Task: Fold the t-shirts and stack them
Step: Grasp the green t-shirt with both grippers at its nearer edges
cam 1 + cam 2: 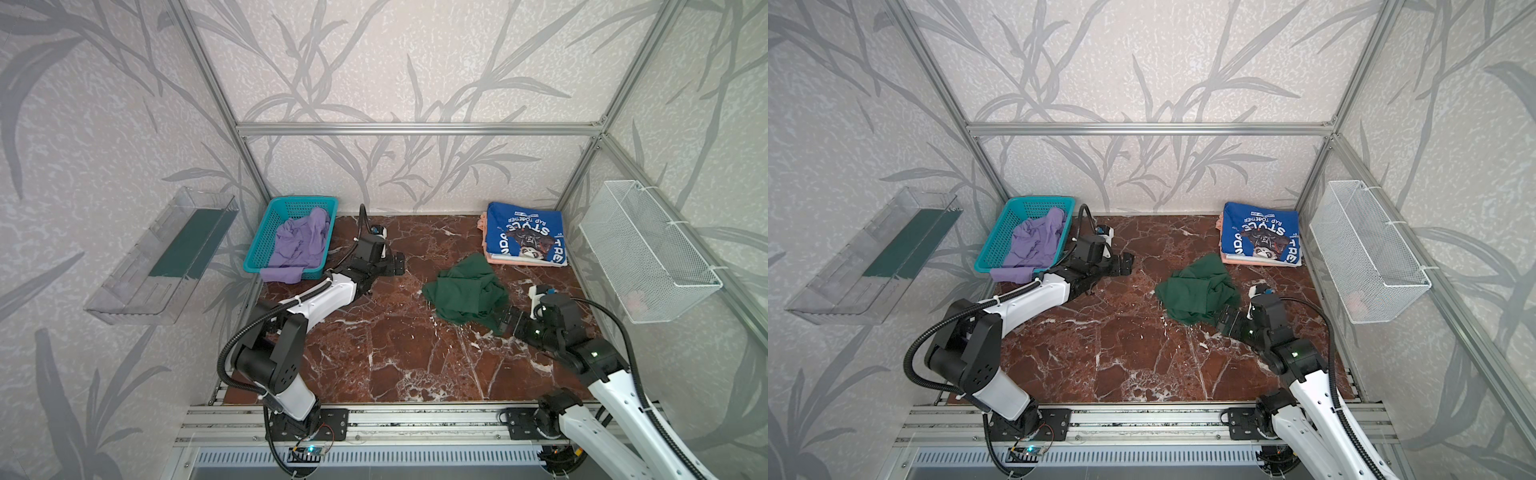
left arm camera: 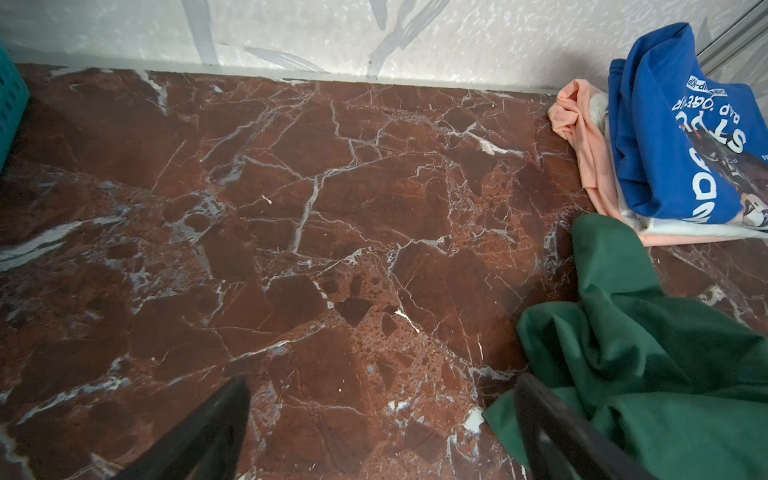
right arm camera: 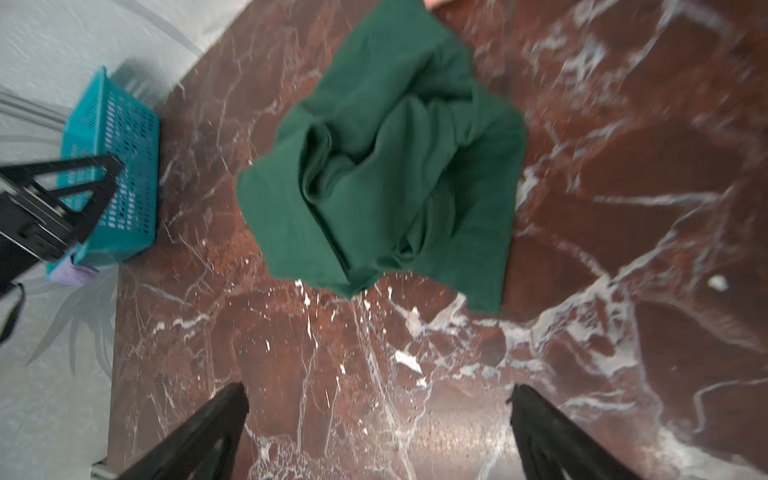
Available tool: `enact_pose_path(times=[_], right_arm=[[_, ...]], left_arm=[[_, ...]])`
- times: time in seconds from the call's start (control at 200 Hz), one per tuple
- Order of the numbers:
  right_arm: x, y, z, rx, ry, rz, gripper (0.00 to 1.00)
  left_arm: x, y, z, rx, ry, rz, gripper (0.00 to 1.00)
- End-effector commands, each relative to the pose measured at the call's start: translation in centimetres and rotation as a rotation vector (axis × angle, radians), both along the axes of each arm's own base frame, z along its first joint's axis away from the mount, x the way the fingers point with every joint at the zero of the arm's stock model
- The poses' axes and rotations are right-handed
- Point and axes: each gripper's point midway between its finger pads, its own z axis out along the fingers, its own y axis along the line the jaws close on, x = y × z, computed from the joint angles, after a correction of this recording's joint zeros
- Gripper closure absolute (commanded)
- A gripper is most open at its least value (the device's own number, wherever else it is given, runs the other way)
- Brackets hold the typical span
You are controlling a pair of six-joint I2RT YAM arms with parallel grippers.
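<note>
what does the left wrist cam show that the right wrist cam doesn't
Left wrist only: the folded blue t-shirt stacked over the peach t-shirt. Right wrist only: a bit of the lavender t-shirt at the foot of the turquoise basket. Both: the crumpled green t-shirt on the marble table, plus that basket, a mere sliver in the left wrist view.

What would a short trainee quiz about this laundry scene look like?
1. True or false: the dark green t-shirt lies crumpled, not folded.
2. Where is the lavender t-shirt? A) in the turquoise basket B) on a hanger C) in a drawer
3. What colour is the bottom t-shirt of the stack under the royal blue t-shirt?
Key: 1 true; 2 A; 3 peach, the peach t-shirt.
</note>
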Motion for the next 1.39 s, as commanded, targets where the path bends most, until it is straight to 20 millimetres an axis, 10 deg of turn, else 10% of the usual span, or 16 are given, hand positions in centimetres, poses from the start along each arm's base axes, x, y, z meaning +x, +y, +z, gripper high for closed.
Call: enact_pose_path(times=[0.0,0.6,0.925,1.389], right_arm=[[0.2,2.3,-1.1,0.033,0.033,-0.001,0.05],[10.2,7.2,-2.7,-0.102,0.155,0.082,0.67],[8.5,3.7,-1.9,-0.263,0.174,0.044,0.61],[9.6,4.7,-5.0,-0.189,0.146,0.032,0.61]], left_arm=[[0.0,-0.4,-1.0,-0.019,0.057,0.006,0.01],[-4.5,-5.8,-7.5,-0.119,0.147,-0.204,0.01],[-6.3,-8.8,-9.5,-0.145,0.214,-0.268,0.01],[-7.1,-14.4,-11.0,-0.114,0.260,-0.409,0.07]])
